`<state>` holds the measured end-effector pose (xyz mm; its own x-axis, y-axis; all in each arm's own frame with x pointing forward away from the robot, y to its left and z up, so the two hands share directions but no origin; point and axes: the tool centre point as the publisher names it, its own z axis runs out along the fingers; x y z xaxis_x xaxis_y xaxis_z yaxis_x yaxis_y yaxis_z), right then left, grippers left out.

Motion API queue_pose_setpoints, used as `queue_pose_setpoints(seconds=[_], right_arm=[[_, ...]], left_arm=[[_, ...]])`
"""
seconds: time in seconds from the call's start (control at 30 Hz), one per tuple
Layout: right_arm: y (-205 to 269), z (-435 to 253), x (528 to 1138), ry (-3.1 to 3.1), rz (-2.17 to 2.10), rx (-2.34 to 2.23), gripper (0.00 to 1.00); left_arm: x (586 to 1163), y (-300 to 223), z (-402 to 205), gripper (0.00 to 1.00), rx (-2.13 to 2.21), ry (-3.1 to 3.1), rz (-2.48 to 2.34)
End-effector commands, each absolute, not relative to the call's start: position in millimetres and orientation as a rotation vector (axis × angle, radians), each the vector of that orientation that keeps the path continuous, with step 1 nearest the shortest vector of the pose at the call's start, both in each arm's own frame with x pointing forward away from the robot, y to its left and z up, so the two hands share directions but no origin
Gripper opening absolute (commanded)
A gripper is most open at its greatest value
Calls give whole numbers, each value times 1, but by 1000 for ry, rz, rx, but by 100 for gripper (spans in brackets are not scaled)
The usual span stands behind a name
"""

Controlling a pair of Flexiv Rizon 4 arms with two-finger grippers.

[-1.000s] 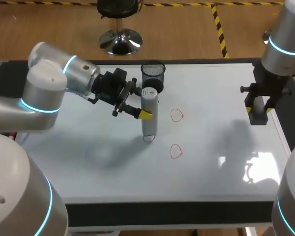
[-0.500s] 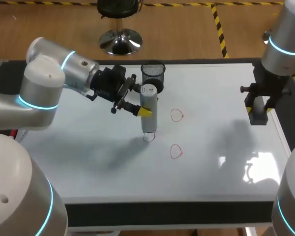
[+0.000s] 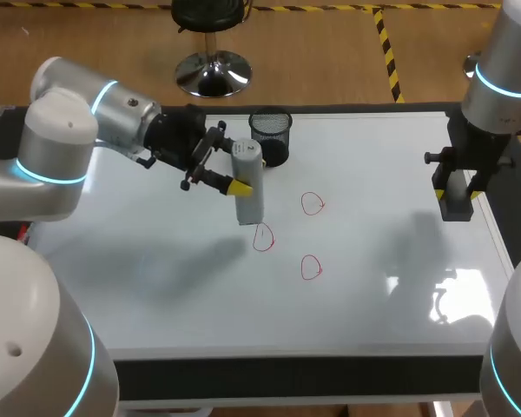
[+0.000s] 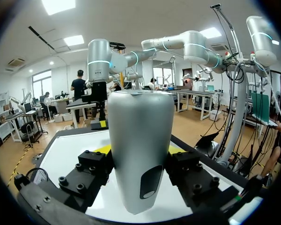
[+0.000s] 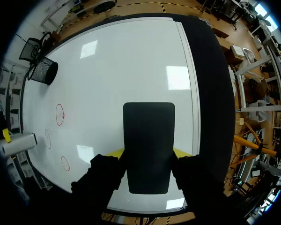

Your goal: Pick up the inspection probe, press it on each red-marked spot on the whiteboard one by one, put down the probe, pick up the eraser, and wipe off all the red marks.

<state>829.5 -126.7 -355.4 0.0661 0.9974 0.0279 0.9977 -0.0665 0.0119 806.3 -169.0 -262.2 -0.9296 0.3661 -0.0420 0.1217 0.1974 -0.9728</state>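
**A:** How is the left tool set?

**B:** It is clamped on the probe. In the left wrist view the silver barrel is pinched from both sides. The probe is held nearly upright. Its lower end is just beside the left red mark and, as far as can be judged, lifted off the whiteboard.

**A:** And the right tool?

**B:** It is closed on the eraser, which is held over the whiteboard's right edge, well apart from every mark.

**A:** What could go wrong from here?

**B:** If the probe is pressed down off-axis, the smooth barrel could be pushed up or twisted within the grip. If it is slid sideways while touching, ink could be smeared before the wiping step is due. The upper red mark and the lower red mark lie close together, so one could be missed or pressed twice. The mesh cup stands just behind the probe and could be knocked by a backward swing of the wrist.

**A:** How much room is left for moving?

**B:** The marks are grouped near the middle of the whiteboard, away from its edges. Bare whiteboard is seen toward the front and to the left. A wide gap is kept between the two arms. The eraser hangs close to the dark border of the surface, so little margin is left on that side.
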Motion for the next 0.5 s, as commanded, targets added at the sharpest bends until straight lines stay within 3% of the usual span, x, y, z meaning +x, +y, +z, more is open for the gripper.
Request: queue_pose_setpoints(seconds=[0.03, 0.5], right_arm=[[-127, -354, 829, -2141, -45, -2285, 0], [-127, -354, 829, -2141, -45, -2285, 0]], left_arm=[[802, -152, -262, 0, -455, -2271, 1834], [806, -108, -265, 0, -409, -2288, 1861]])
